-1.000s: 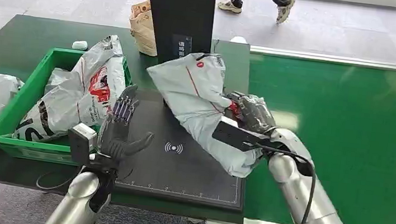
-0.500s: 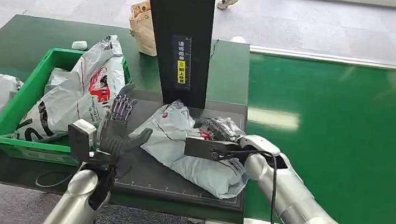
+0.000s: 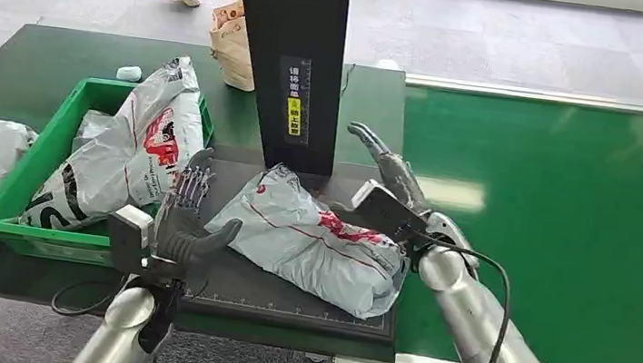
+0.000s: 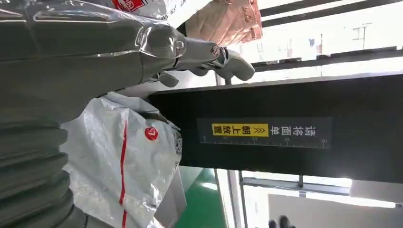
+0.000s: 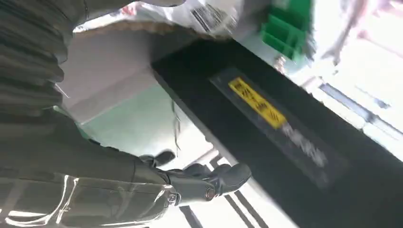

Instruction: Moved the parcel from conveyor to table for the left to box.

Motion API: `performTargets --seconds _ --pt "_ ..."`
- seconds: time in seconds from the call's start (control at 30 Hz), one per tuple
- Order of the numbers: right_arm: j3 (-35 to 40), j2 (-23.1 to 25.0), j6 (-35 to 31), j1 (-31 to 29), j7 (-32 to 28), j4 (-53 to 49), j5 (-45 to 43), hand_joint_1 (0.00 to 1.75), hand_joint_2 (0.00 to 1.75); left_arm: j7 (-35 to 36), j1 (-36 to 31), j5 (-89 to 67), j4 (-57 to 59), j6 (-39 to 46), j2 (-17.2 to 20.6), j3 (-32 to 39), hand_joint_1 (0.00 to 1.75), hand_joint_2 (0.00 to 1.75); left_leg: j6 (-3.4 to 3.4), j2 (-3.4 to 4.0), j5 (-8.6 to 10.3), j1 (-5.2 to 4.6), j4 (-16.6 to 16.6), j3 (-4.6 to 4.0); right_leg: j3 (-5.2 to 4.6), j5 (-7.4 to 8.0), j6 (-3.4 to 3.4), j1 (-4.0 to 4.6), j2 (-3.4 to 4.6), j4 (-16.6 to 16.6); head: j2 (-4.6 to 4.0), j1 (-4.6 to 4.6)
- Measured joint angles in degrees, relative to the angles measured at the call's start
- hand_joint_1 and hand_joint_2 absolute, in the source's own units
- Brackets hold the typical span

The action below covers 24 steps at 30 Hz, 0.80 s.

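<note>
Nearest, the left robot hand point(image 3: 189, 214) is standing upright over the near-left corner of the black scanning pad point(image 3: 287, 292), released — fingers apart, thumb angled toward the parcel point(image 3: 311, 240) and holding nothing; the thumb tip is sitting just beside the parcel's left end, and whether it is touching I cannot tell. The parcel — a grey poly mailer with a red stripe — is lying on the pad, on the bench point(image 3: 28, 75) and off the green conveyor point(image 3: 569, 219), its right end reaching the pad's right edge; so the handover step looks to be the one in hand, with the lift into the box not yet begun.

To do it well, the left robot hand should be closing across the mailer's bulk rather than its loose film; the bag is slack and slippery, so a pinch on a fold alone is likely to be sliding out. A grip near the middle should be keeping it from drooping on the way left.

Just beyond the parcel, the right robot hand point(image 3: 387, 178) is hovering above its far-right end, released and grasping nothing; it should be kept clear of the lift. Further left, the green crate point(image 3: 47, 150) is already holding other mailers — the drop should be aiming for its free space. Behind the pad, the black scanner column point(image 3: 291, 59) is rising, so the lift should be arcing near and left, away from it.
</note>
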Motion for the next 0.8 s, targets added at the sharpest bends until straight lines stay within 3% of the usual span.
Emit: performTargets --seconds 0.23,0.37,0.57,0.77,0.8 --pt "-8.16 -0.70 -2.89 7.63 -2.96 -9.39 -7.83 0.00 1.75 -1.29 -0.57 -4.42 0.15 -0.09 0.24 -1.01 0.00 1.75 -0.01 -0.02 -0.02 0.00 0.01 -0.01 -0.01 0.00 0.00 0.00 -0.01 -0.01 0.00 0.00" --pt "-12.38 -1.20 -2.84 12.68 -3.50 -14.72 -9.10 0.00 1.75 -1.57 -3.39 -18.03 1.84 1.86 1.49 -5.14 0.00 1.75 0.00 -0.05 -0.03 0.00 0.01 -0.03 -0.01 0.00 0.00 0.00 -0.04 -0.03 0.00 0.00" --pt "-17.79 -1.51 -0.79 17.28 -3.29 -19.87 -8.53 0.00 1.75 6.83 -11.78 -44.35 9.24 3.89 2.34 -12.44 0.00 1.75 0.01 -0.04 0.01 -0.01 0.01 -0.01 0.01 0.03 -0.03 -0.01 -0.04 -0.01 0.00 0.02" --pt "-21.78 -1.38 1.20 19.72 -2.65 -23.28 -7.90 0.00 1.75 14.28 -19.29 -55.35 18.58 -0.38 2.32 -16.81 0.00 1.75 -0.02 0.02 0.03 0.00 0.01 0.00 -0.01 0.10 -0.13 -0.01 0.00 0.01 0.00 0.00" --pt "-22.39 -1.27 1.40 19.87 -2.54 -23.61 -7.92 0.00 1.75 14.98 -20.48 -56.24 20.03 -1.38 2.30 -17.22 0.37 1.75 -0.02 0.01 0.03 0.01 0.01 0.00 -0.01 0.10 -0.13 -0.01 0.00 0.01 0.00 0.02"
